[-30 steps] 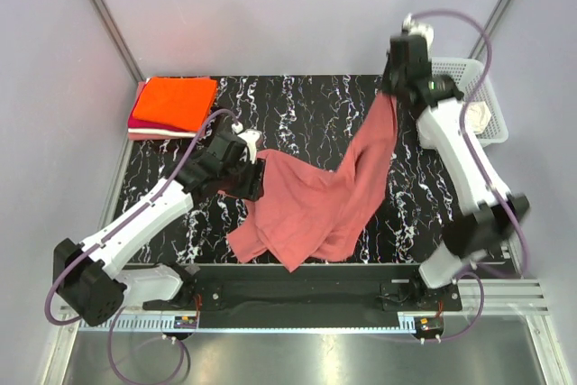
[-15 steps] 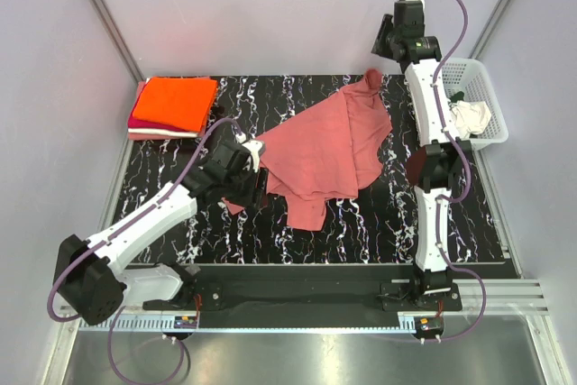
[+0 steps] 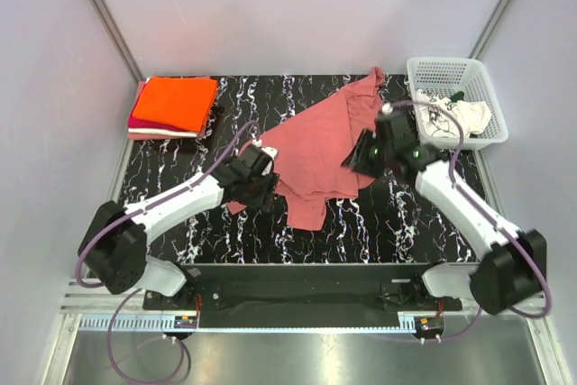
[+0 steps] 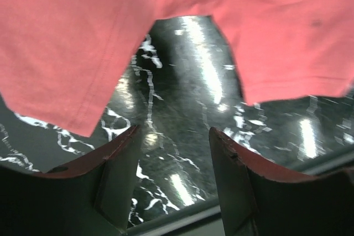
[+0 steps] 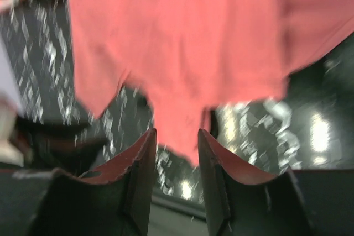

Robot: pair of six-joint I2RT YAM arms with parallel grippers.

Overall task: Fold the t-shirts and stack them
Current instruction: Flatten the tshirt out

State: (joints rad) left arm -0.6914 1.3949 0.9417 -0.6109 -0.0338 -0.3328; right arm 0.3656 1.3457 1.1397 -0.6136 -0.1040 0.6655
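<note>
The rose-red shirt [image 3: 315, 146] lies rumpled but mostly opened out in the middle of the black marbled desk [image 3: 370, 232]. One corner reaches the far edge close to the white mesh basket [image 3: 442, 62], and a flap points toward the near side. The basket holds a crumpled white shirt with black print [image 3: 462, 115]. At the far left corner, well apart from everything else, a folded orange shirt [image 3: 180, 101] sits on a magenta one [image 3: 137, 120]. The right arm lies across the rose-red shirt's right edge and hides it from above. The left claw [image 4: 174, 136] is spread with nothing between its fingers, the hem just beyond their tips. The right claw [image 5: 177, 136] is also spread, hovering over the cloth (its view is blurred). A second ago the right claw was pinching the shirt high up beside the basket, the cloth hanging in a long strip down to the left arm. It has since let go, swung far back and come down low, while the shirt has dropped flat and the basket shows in full.
</note>
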